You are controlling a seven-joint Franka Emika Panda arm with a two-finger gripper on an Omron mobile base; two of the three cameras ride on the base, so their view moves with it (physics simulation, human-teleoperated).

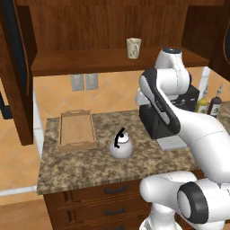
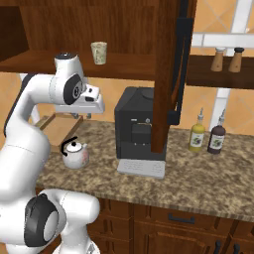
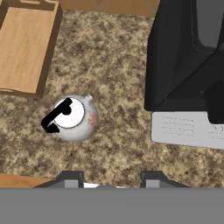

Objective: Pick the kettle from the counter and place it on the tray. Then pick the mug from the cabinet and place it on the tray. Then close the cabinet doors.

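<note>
The silver-white kettle (image 1: 121,144) (image 2: 75,154) (image 3: 74,118) stands upright on the granite counter (image 1: 85,166), black handle on top. Just left of it lies the wooden tray (image 1: 77,130) (image 3: 26,48) with nothing in it. The cream mug (image 1: 133,47) (image 2: 99,52) sits on the shelf of the dark wood cabinet (image 1: 103,60). Both cabinet doors (image 1: 15,67) (image 2: 171,64) stand open. My gripper (image 2: 81,116) (image 3: 111,178) hangs open above the counter, high over the kettle and a little to its right, holding nothing.
A big black coffee machine (image 2: 139,126) (image 3: 188,57) with a grey drip grate (image 3: 188,129) stands right of the kettle. Two bottles (image 2: 197,135) are farther right, and shakers (image 2: 218,59) stand on a shelf. Drawers (image 1: 112,191) run below the counter edge.
</note>
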